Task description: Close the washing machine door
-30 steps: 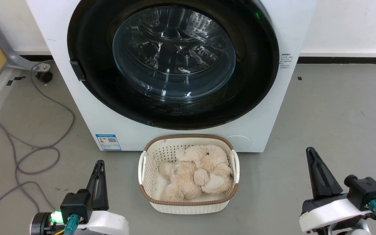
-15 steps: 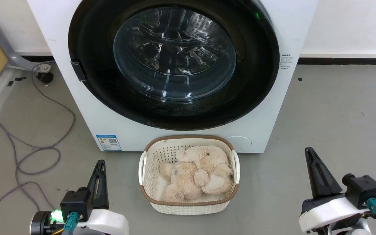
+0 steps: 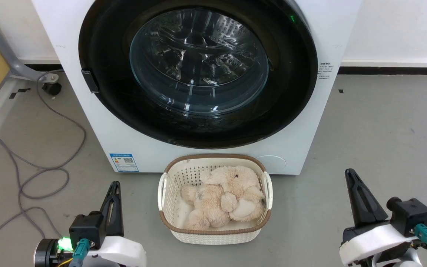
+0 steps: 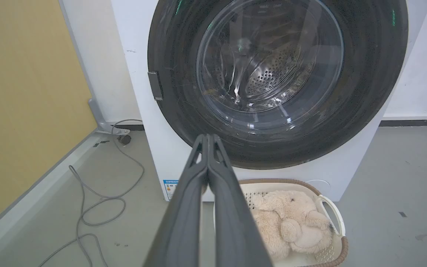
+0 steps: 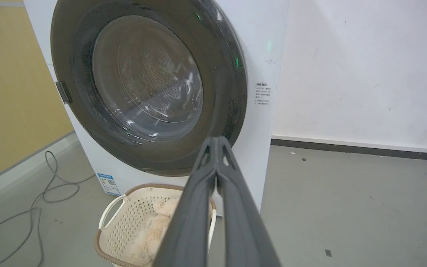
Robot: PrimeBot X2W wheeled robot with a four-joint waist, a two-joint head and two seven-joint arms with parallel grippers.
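Though each pincer is pressed narrow with nothing held, neither is near the work; the left pincer (image 3: 114,187) stands at the lower left of the head view and the right pincer (image 3: 350,176) at the lower right, tips pointing up the frame, both well apart from the machine (image 3: 310,122); in each wrist view the two dark fingers meet at their tips above the grey floor (image 3: 384,129). Between the pincers, at lower centre, a basket (image 3: 165,193) holds a plush toy (image 3: 224,196) and sits just beside the machine's foot; a cable (image 3: 50,170) loops down the left side. Across the upper centre the door (image 3: 198,63) lies flat in the machine's front, its handle (image 3: 89,81) at the left rim; no gap shows round its edge from either wrist view.

Over the last second little has altered; the whole head view has slid down a touch, so the camera moved, not the things; the right pincer has drifted slightly leftward in the frame; the door looks the same throughout. I judge it already shut and the task done or nearly so; at most a confirming push on the rim may remain.
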